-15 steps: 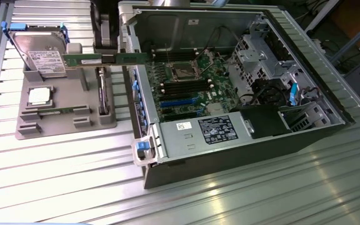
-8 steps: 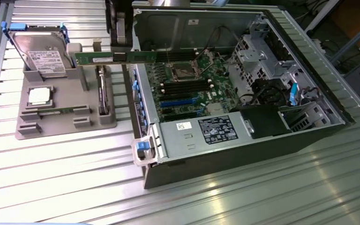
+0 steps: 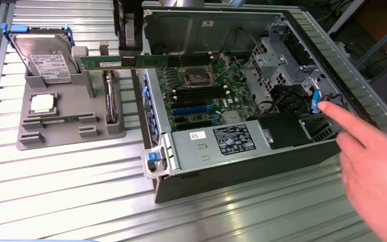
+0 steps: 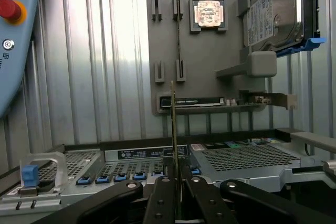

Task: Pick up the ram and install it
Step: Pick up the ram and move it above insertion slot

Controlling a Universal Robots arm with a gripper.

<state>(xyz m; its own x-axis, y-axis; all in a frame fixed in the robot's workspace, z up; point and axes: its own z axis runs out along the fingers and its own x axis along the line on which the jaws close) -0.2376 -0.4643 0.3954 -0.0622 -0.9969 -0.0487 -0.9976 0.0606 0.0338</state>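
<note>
The ram [image 3: 106, 62], a long green stick with a white label, hangs level in the air over the gap between the grey holder [image 3: 59, 131] and the open computer case [image 3: 247, 151]. My gripper [image 3: 129, 52] comes down from above and is shut on the stick near its middle. In the wrist view the ram [image 4: 173, 124] shows edge-on as a thin line rising from between the black fingers [image 4: 161, 198] of my gripper [image 4: 177, 195]. The black memory slots [image 3: 195, 94] on the motherboard lie inside the case, past the stick's end nearest the case.
The holder carries a silver hard drive [image 3: 42, 58] with blue-edged bracket, a square processor chip [image 3: 42, 102] and another thin stick standing in a slot [image 3: 111, 98]. A person's hand [image 3: 368, 161] reaches in from the exterior view's right, its finger at a blue latch [image 3: 316, 100] in the case.
</note>
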